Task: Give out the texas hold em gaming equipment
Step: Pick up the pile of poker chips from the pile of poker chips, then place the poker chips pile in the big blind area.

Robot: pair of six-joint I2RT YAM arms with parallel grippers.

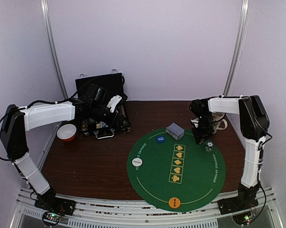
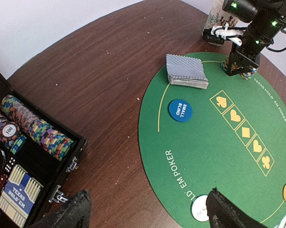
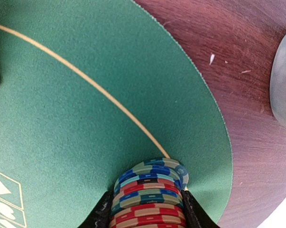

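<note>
- My right fingers (image 3: 101, 214) look like matt black plastic, slightly grainy.
- The poker chips (image 3: 150, 197) between them are smooth, with a faint sheen on their striped edges.
- The green mat (image 3: 62, 95) is matt cloth, felt-like and finely fuzzy.
- At three o'clock of the mat, the surface (image 3: 237, 71) is dark grained wood with a low sheen, flecked with pale specks.
- The card deck (image 2: 185, 70) looks like smooth paper card.
- The blue disc (image 2: 180, 110), at the deck's eight o'clock, is glossy plastic.
- My left fingers (image 2: 69, 216) are rough matt black.
</note>
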